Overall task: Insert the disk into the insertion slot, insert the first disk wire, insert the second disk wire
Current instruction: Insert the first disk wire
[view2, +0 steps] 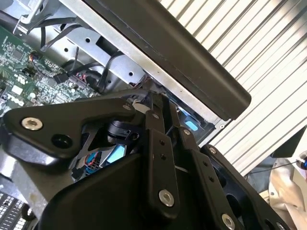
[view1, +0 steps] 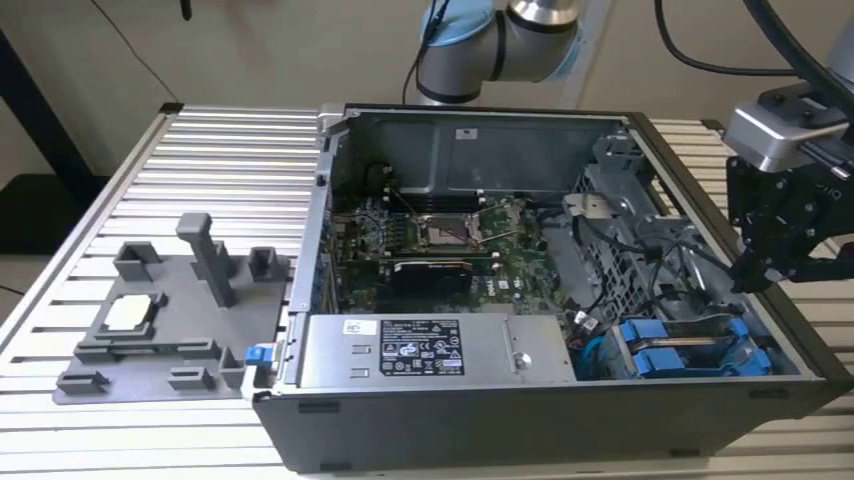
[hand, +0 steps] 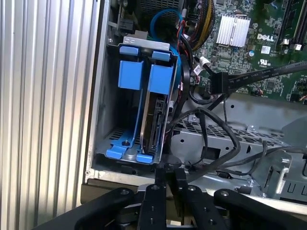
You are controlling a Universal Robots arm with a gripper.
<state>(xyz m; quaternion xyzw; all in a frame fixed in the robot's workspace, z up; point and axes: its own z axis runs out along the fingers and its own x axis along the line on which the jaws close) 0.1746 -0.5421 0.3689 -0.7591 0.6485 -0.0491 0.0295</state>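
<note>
The disk [hand: 156, 125] stands on edge inside the insertion slot [hand: 108, 96], a grey metal cage, held in a bright blue carrier [hand: 160, 76]. A second blue carrier [hand: 130, 74] sits beside it. In the exterior view the blue carriers [view1: 678, 348] show at the case's near right corner. Black wires loop beside the cage, one ending in a loose black connector [hand: 218, 82]. My gripper [view1: 758, 272] hangs over the case's right wall, just above the cage and apart from the disk. Its black fingers [hand: 160, 184] are together, with a black cable between them.
The open computer case [view1: 534, 440] lies on a ribbed aluminium table [view1: 200, 160]. Inside are the green motherboard [view1: 441, 235] and a silver labelled power-supply box [view1: 420, 352]. A grey fixture plate [view1: 160, 320] sits at the exterior view's left.
</note>
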